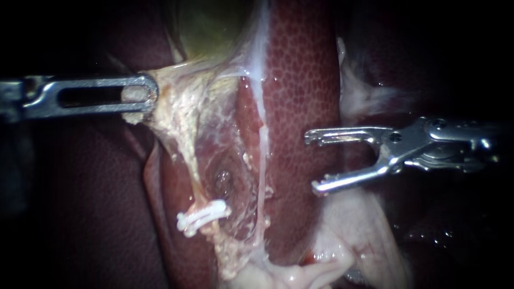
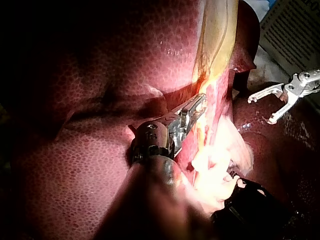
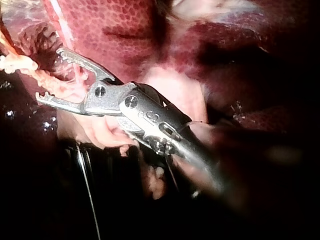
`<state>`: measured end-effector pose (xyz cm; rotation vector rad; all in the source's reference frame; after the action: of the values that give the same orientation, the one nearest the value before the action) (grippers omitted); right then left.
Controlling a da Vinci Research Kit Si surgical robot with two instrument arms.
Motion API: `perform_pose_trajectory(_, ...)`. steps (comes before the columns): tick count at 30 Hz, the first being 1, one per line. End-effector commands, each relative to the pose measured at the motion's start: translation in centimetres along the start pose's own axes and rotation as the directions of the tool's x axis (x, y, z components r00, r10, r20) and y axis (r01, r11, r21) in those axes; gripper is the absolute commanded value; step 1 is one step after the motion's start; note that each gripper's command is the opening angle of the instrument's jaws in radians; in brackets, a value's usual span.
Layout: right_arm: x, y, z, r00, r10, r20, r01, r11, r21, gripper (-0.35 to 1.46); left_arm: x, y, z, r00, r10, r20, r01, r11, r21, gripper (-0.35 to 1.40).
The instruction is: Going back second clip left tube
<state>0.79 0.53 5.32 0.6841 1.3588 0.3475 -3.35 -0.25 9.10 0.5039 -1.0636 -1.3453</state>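
Traction comes from 9 o'clock in the endoscope view. There the left instrument [image 1: 140,96] has its jaws clamped on pale tissue [image 1: 160,115] below the gallbladder [image 1: 214,27]. The left tube [image 1: 187,166] runs taut from there toward 5 o'clock and carries a white clip [image 1: 203,215] low down. The right instrument [image 1: 311,163] sits at 3 o'clock over the liver [image 1: 305,80], jaws spread and empty, well apart from the clip. I judge the best retreat is straight along its own shaft toward 3 o'clock, steering clear of the thin right tube [image 1: 262,155].

In the left wrist view, the left instrument [image 2: 192,112] pinches the pale fold. An even pull here should keep the clip from being strained.

In the right wrist view, the right instrument [image 3: 50,74] gapes with pale tissue close ahead. Leaving the jaws apart should avoid nipping it.
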Motion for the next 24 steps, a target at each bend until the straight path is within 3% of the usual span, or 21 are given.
perform_pose_trajectory(1, 0.01, -0.03, 0.01, 1.000, 0.002, 0.000, -0.002, 1.000, 0.001, 0.60, 0.01, 0.01, 0.02, 1.0000, 0.000, 0.001, 0.000, 1.000, -0.002, -0.35)
perform_pose_trajectory(9, 0.01, -0.04, 0.01, 1.000, 0.003, 0.000, -0.003, 1.000, 0.001, 0.60, 0.17, 0.16, 0.25, 0.9999, 0.011, 0.010, -0.011, 1.000, -0.007, -0.35)
perform_pose_trajectory(20, 0.03, -0.07, 0.02, 1.000, 0.003, 0.000, -0.003, 1.000, 0.000, 0.60, 0.49, 0.39, 0.80, 0.9990, 0.029, -0.035, -0.030, 0.999, -0.027, -0.35)
perform_pose_trajectory(24, 0.04, -0.08, 0.03, 1.000, 0.003, -0.001, -0.003, 1.000, 0.000, 0.60, 0.55, 0.42, 0.90, 0.9984, 0.032, -0.046, -0.033, 0.999, -0.029, -0.35)
